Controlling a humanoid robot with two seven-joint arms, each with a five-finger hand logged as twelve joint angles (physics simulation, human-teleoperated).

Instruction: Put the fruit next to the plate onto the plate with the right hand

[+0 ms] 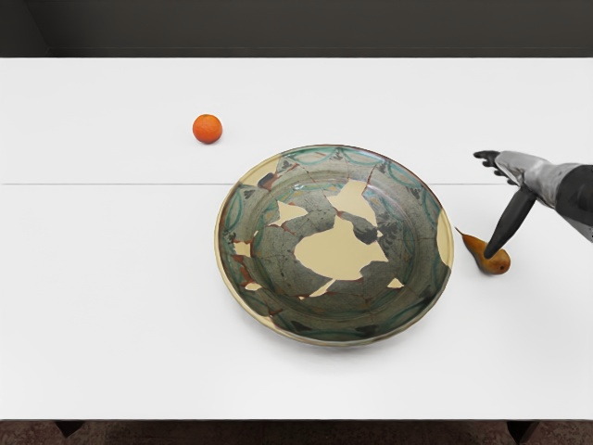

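Pear [491, 260], yellow-brown with a thin dark stem, lies on its side on the white table [111, 306], just beside the right rim of the plate [229, 222] and outside it. The stem end points up and left toward that rim; whether the stem tip touches the rim cannot be determined. The plate is large, round and shallow, with a grey-green glaze, cream patches in the well and a cream edge. It sits near the centre of the table and nothing lies in it. The right hand [523, 178] enters from the right edge of the view, above and to the right of the pear. Its fingers [510, 221] are spread and grasp nothing: the short dark fingertips point left at the level of the plate's upper right rim, and one long dark digit slants down and left, with its tip over the rounded end of the pear. Contact between that tip and the pear cannot be confirmed. An orange [208, 128] rests on the table beyond the plate's upper left rim, well apart from the plate and the pear. A thin seam line crosses the table behind the plate.
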